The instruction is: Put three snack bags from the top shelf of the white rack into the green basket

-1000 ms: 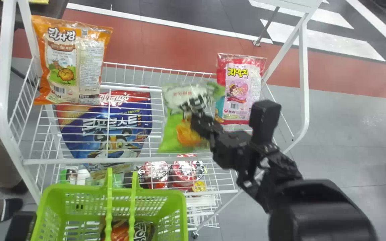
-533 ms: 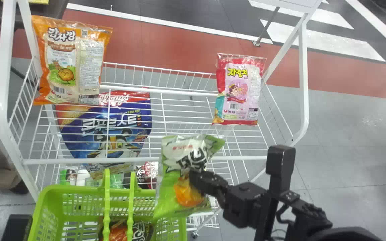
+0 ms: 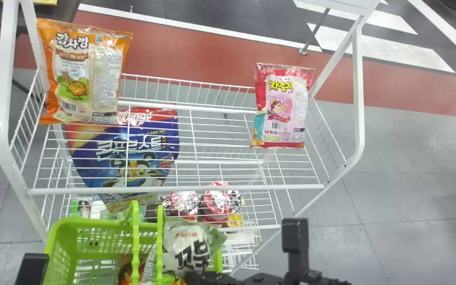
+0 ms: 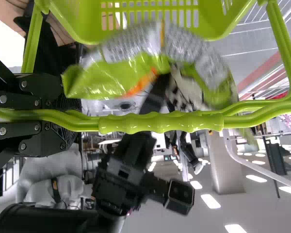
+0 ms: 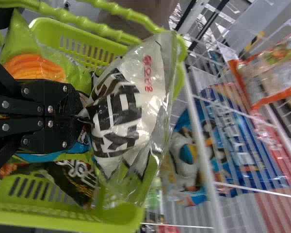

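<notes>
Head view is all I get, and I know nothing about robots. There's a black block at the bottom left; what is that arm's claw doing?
Observer: The left wrist view shows the left gripper closed around the handle of the green basket.

Visitor: And the green-and-white bag: how exactly does the other claw hold it?

Observer: In the right wrist view, the right gripper has its two flat fingers pressed together, pinching the green-and-white bag so that it bunches up at their tips.

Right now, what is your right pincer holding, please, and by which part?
The green-and-white snack bag, pinched near the middle of its printed front.
</notes>
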Tool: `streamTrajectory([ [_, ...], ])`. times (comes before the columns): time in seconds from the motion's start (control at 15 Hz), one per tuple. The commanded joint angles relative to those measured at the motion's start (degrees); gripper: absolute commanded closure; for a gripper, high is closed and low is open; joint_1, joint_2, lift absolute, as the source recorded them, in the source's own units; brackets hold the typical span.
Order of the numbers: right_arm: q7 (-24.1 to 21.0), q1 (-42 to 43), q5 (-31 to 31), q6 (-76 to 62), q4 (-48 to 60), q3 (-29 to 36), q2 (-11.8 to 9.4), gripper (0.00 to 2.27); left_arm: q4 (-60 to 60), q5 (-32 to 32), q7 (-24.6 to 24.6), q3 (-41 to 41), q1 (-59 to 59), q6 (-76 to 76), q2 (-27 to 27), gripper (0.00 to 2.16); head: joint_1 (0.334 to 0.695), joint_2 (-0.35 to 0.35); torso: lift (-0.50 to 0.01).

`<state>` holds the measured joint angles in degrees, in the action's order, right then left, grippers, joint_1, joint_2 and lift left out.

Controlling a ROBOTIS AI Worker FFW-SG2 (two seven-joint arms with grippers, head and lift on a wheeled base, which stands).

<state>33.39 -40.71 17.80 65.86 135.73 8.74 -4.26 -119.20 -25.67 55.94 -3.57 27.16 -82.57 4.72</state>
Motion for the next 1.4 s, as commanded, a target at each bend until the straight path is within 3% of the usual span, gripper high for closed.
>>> streamTrajectory([
  [0.0, -1.2, 0.1, -2.6, -6.3, -6.4, -4.1, -0.9, 2.04, -0.4, 0.2, -0.7, -0.8, -0.1, 0.0, 0.1, 2.15, 0.695, -0.35, 0.0],
  [0.27, -3.9, 3.3, -6.4, -12.6, -14.7, -7.4, -1.8, 2.03, -1.8, 0.3, -1.5, -1.7, -0.1, -1.2, 0.1, 2.15, 0.695, -0.35, 0.0],
  [0.33, -3.9, 3.9, -6.4, -12.8, -16.1, -7.4, -1.8, 1.81, -2.0, 0.2, -1.6, -1.7, 0.0, -1.4, 0.2, 2.14, 0.695, -0.35, 0.0],
  [0.4, -3.9, 3.7, -6.3, -13.2, -16.2, -7.3, -1.8, 1.12, -2.3, 0.2, -1.7, -1.7, -0.1, -1.9, 0.3, 2.15, 0.695, -0.35, 0.0],
  [0.47, -3.9, 3.1, -6.0, -14.0, -15.8, -7.1, -1.9, 0.17, -2.6, 0.3, -2.0, -1.7, 0.0, -1.9, 0.3, 2.15, 0.695, -0.35, 0.0],
  [0.53, -3.9, 2.6, -5.7, -14.7, -15.1, -7.0, -1.9, 0.0, -2.7, 0.2, -2.2, -1.7, 0.0, -2.1, 0.3, 2.15, 0.695, -0.35, 0.0],
  [1.33, -3.8, -1.0, -4.0, -21.6, -8.8, -3.2, -2.2, 0.06, -2.4, 0.0, -3.4, -1.5, 0.5, -1.8, 0.0, 2.15, 0.695, -0.35, 0.0],
])
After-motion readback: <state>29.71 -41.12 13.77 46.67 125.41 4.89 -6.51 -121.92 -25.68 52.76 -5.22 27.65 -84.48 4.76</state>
